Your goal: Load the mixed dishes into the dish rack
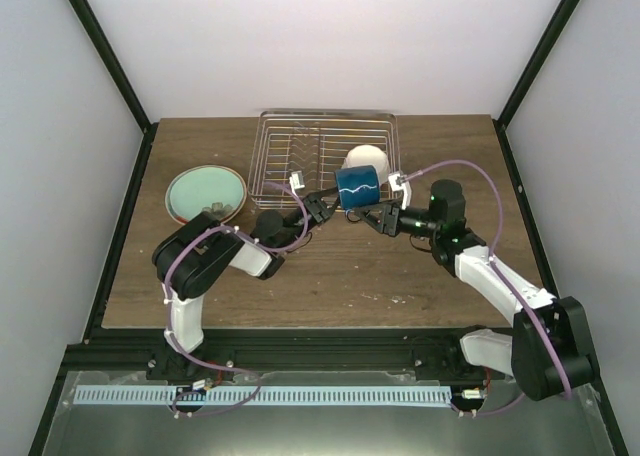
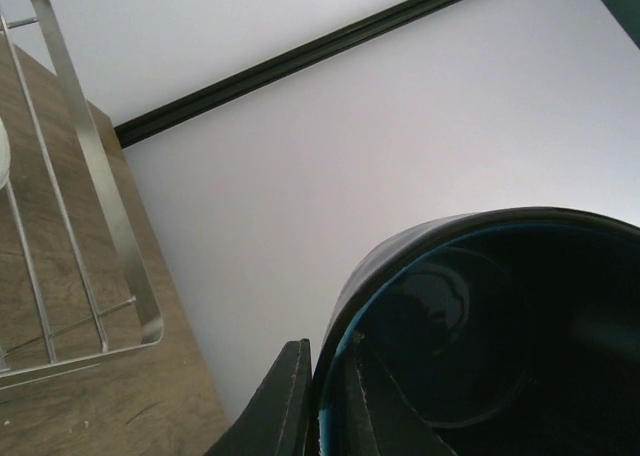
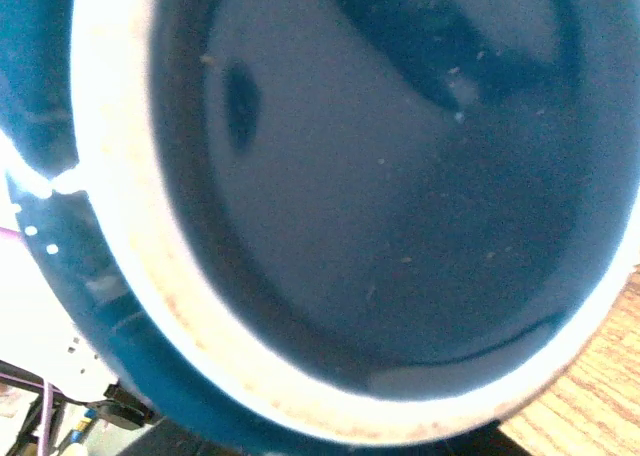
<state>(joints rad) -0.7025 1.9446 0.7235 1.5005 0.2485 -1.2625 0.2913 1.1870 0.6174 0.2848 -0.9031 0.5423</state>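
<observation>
Wooden table [image 1: 330,286]; pale walls [image 1: 60,126]; black corner posts [image 1: 107,51]; perhaps a perforated strip [image 1: 260,394].

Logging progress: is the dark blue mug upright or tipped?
Tipped on its side. From above the dark blue mug shows its curved wall; its open mouth faces the left tool, which pinches the rim.

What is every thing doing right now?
Dark blue mug: tipped sideways, rim pinched by left gripper.
Left gripper: shut on the mug.
Right gripper: right beside the mug, grip unclear.
White cup: sitting in the dish rack.
Dish rack: on the table, holding the white cup.
Teal plate: on the table, holding a few small grey pieces.
</observation>
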